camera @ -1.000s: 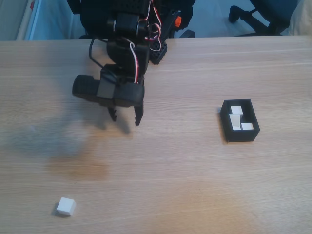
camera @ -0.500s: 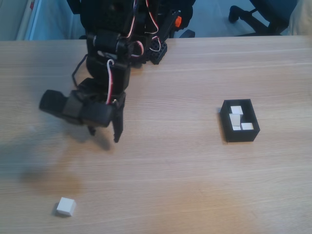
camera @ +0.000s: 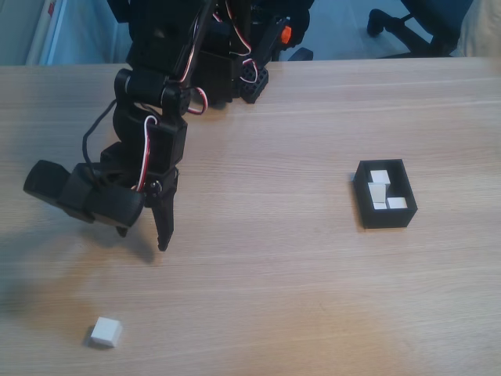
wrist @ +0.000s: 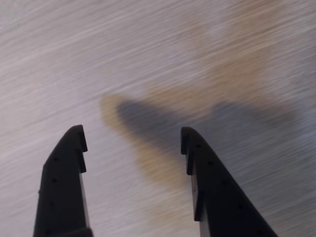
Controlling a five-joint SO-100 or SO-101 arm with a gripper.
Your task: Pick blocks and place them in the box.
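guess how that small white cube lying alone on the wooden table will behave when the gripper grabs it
The small white cube looks rigid with flat faces, so it should neither roll nor flop. Being so small, it is probably light and may slide on the smooth wooden table if one finger of the open gripper touches first.

The black arm reached forward and down from its base, wrist bent, red and white wires looping along it. Its gripper hung above the table with both fingers spread wide, nothing between them.
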